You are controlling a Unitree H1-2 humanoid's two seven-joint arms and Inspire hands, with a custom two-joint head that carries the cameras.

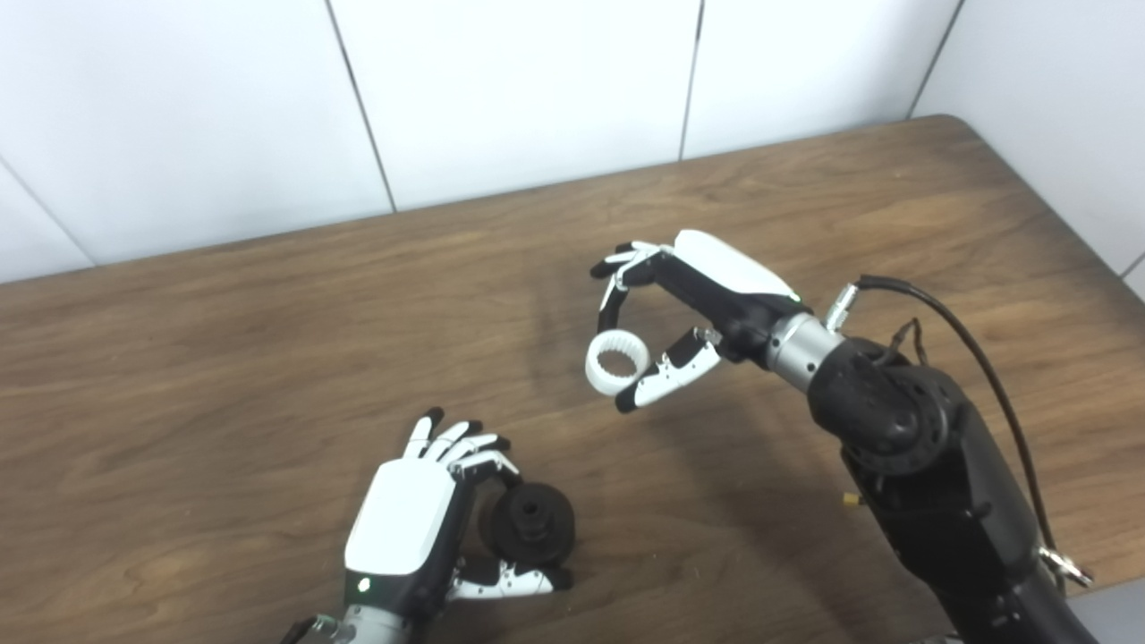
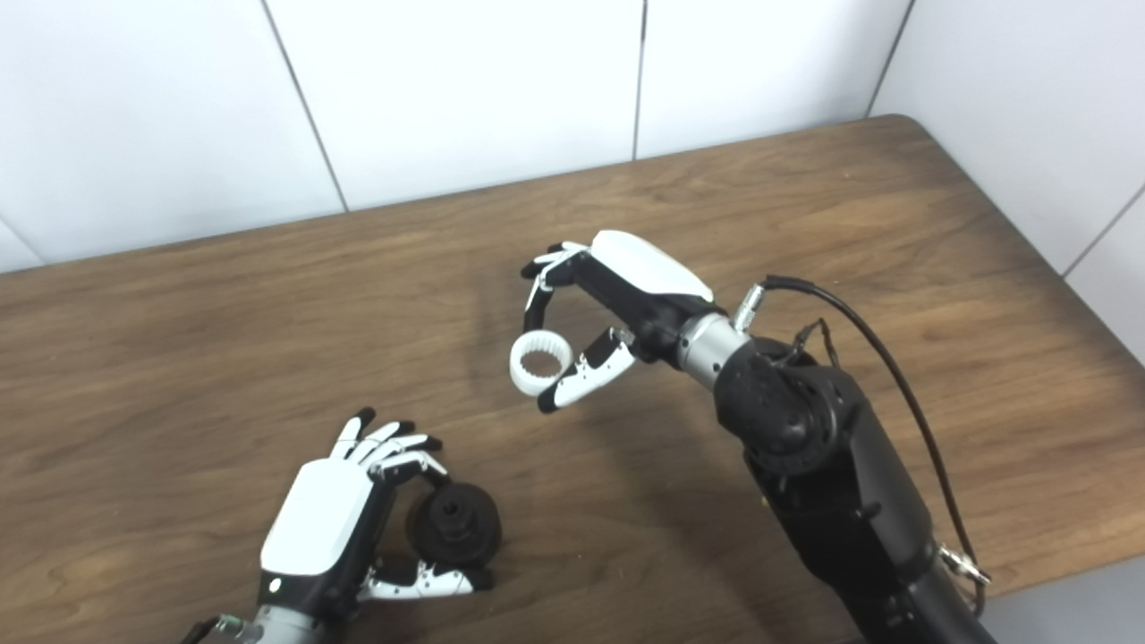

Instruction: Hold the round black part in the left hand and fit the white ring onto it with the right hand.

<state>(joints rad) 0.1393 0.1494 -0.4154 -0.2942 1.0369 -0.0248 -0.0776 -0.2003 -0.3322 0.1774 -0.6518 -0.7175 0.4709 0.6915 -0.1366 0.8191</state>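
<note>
- Down low, the left hand [image 1: 420, 523] has its fingers and thumb clamped on the round black part [image 1: 530, 521].
- Higher up, the right hand [image 1: 693, 300] pinches the white ring [image 1: 616, 361] above the wooden table [image 1: 224, 358], well apart from the black part.

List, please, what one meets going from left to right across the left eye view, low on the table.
left hand → round black part held in it → white ring → right hand that pinches the ring → black cable on the right arm.
</note>
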